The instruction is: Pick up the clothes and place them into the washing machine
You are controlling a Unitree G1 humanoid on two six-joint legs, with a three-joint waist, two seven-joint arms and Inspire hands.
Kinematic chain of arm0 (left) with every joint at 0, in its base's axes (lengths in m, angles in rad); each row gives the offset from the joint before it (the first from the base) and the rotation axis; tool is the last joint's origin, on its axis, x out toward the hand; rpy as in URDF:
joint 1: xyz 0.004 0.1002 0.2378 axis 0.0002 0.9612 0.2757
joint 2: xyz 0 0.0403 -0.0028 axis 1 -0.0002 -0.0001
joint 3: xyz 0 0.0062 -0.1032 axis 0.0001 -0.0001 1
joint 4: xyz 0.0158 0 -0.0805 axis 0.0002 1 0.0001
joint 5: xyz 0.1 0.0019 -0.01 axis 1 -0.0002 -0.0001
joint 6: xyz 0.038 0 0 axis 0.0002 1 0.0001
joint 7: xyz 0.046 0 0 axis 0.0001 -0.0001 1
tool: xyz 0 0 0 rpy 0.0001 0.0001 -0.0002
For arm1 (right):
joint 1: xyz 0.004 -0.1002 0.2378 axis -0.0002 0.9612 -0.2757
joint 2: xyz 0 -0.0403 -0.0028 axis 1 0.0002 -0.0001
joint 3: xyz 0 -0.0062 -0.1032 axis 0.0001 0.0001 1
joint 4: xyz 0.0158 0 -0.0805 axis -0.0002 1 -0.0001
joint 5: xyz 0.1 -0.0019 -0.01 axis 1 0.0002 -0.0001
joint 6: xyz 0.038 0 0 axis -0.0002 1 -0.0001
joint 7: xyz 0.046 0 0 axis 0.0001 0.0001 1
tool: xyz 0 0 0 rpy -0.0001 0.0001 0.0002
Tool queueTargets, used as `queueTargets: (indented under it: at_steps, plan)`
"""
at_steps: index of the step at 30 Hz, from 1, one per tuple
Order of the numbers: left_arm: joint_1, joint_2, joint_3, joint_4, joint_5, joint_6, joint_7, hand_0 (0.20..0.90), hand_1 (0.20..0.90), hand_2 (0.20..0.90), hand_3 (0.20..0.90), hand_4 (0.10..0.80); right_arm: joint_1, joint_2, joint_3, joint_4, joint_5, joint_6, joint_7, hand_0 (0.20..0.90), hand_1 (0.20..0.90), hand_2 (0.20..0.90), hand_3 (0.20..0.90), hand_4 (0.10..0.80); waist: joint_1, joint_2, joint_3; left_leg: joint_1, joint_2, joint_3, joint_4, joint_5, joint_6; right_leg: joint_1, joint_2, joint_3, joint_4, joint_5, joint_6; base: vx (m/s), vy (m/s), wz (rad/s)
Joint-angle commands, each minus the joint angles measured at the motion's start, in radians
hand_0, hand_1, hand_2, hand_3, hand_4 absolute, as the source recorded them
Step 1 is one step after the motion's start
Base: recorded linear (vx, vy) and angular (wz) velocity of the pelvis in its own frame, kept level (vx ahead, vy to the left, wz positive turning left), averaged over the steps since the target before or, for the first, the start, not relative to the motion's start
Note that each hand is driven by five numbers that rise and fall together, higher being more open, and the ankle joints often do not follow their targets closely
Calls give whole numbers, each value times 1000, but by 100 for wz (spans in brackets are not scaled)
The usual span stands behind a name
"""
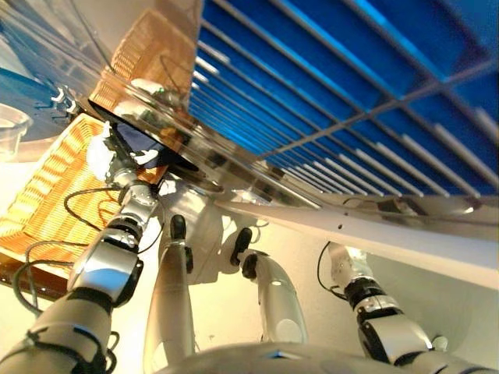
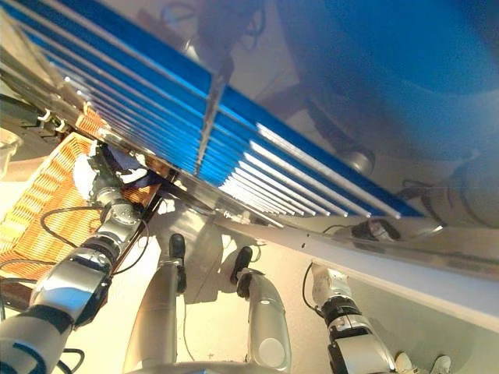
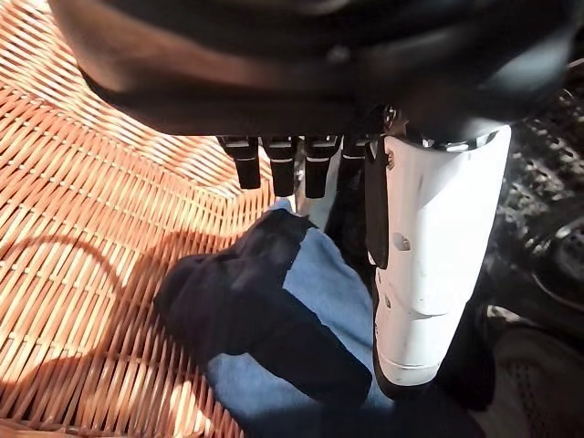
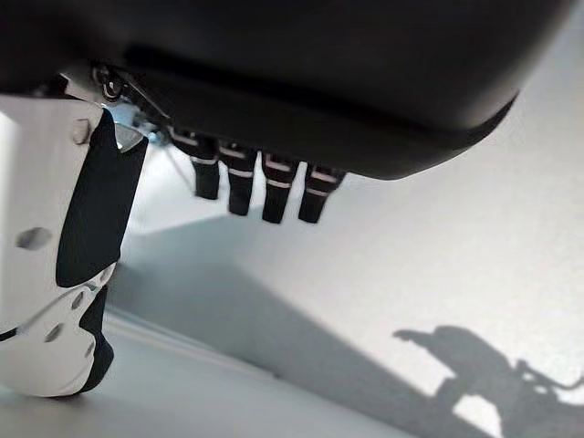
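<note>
A blue garment (image 3: 315, 292) with a dark shadow falling over it lies in the wicker basket (image 3: 91, 182). My left hand (image 3: 283, 164) hangs open just above the clothes, fingers pointing down at them, and its white-covered thumb (image 3: 429, 255) stands beside the cloth. From the head views the left hand (image 1: 105, 156) reaches into the basket (image 1: 47, 195), and a bit of dark cloth (image 2: 125, 164) shows by it. My right hand (image 4: 255, 192) is open with nothing in it, over a plain grey surface; its wrist (image 1: 343, 269) goes under a white panel.
A blue slatted surface (image 1: 327, 78) fills the upper part of the head views. The long white panel edge (image 1: 351, 226) crosses above the right arm. A clear plastic container (image 1: 9, 128) stands left of the basket. A dark mesh object (image 3: 547, 201) lies beside the clothes.
</note>
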Motion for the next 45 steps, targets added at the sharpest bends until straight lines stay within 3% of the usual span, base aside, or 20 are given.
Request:
queueTargets:
  at_steps: [1,16,23,24,25,27,29,31,32,34,37,40,42,45]
  plan:
    - [-8,38,-37,-15,71,-40,53,900,900,900,900,800,-7,-37,14,-61,-81,-90,-7,900,900,900,900,800,26,8,-36,4,-14,-35,-28,-52,-48,-15,-7,-14,-5,55,-19,0,0,0]
    - [-42,86,-101,-13,153,-6,29,900,900,900,900,800,-14,-56,20,-105,-103,-112,-16,900,900,900,900,800,16,-4,-71,-152,-3,-77,171,-117,-30,-147,-2,-29,178,-6,-29,-4,-1,3]
    - [-43,60,-97,-6,131,-18,12,900,900,900,900,800,-5,-50,33,-124,-103,-115,-6,900,900,900,900,800,5,1,-88,-179,0,-78,208,-137,-25,-179,-5,-31,214,-27,-38,3,24,0]
    - [-41,56,-96,-3,122,-22,7,853,853,853,853,767,-8,-51,33,-124,-104,-117,-6,900,900,900,900,800,3,2,-92,-179,2,-76,207,-141,-24,-180,-5,-30,211,-27,-39,1,55,1]
    - [-42,50,-93,5,105,-28,0,686,686,686,686,647,-16,-51,41,-120,-112,-119,-8,900,900,900,900,800,-1,3,-96,-180,5,-71,205,-141,-23,-181,-1,-25,207,-25,-39,1,55,0]
    - [-45,40,-90,11,82,-40,-17,549,549,549,549,549,-23,-51,42,-114,-112,-117,-11,900,900,900,900,800,-7,5,-99,-182,8,-65,204,-143,-22,-183,0,-21,199,-23,-39,14,54,-9]
    - [-46,33,-86,8,65,-43,-25,584,584,584,584,575,-20,-51,41,-119,-111,-114,-9,900,900,900,900,800,-12,9,-101,-179,9,-64,194,-139,-21,-183,2,-17,195,-22,-39,22,50,-12]
    - [-49,28,-86,8,60,-45,-29,656,656,656,656,625,-19,-53,39,-120,-112,-113,-10,900,900,900,900,800,-14,12,-101,-179,8,-62,192,-140,-20,-187,2,-15,194,-21,-40,16,31,-4]
    - [-52,20,-84,4,49,-48,-37,733,733,733,733,680,-21,-57,32,-121,-114,-111,-12,900,900,900,900,800,-19,15,-103,-182,10,-59,190,-139,-20,-194,2,-11,192,-20,-41,20,33,-2]
    - [-55,21,-86,3,47,-46,-40,790,790,790,790,722,-21,-60,29,-122,-118,-111,-15,900,900,900,900,800,-22,16,-104,-185,10,-56,189,-138,-20,-200,2,-7,194,-20,-42,10,16,0]
    - [-70,19,-93,13,30,-51,-54,804,804,804,804,731,-37,-63,27,-116,-118,-110,-18,900,900,900,900,800,-29,16,-104,-197,13,-47,194,-140,-19,-213,4,1,192,-17,-43,0,38,-7]
    - [-84,16,-89,27,2,-55,-69,711,711,711,711,665,-45,-63,24,-116,-119,-108,-22,900,900,900,900,800,-36,15,-103,-214,17,-38,202,-143,-15,-228,4,10,194,-11,-40,-1,28,-18]
    - [-95,17,-89,30,-14,-53,-82,200,200,200,200,300,-45,-65,24,-119,-122,-104,-21,900,900,900,900,800,-40,16,-101,-226,19,-35,206,-143,-13,-239,1,11,196,-7,-37,-7,30,-17]
    - [-111,10,-76,36,-55,-58,-106,200,200,200,200,300,-54,-68,18,-127,-122,-99,-16,900,900,900,900,800,-43,20,-97,-238,18,-32,213,-143,-10,-258,0,19,207,-1,-34,7,39,-6]
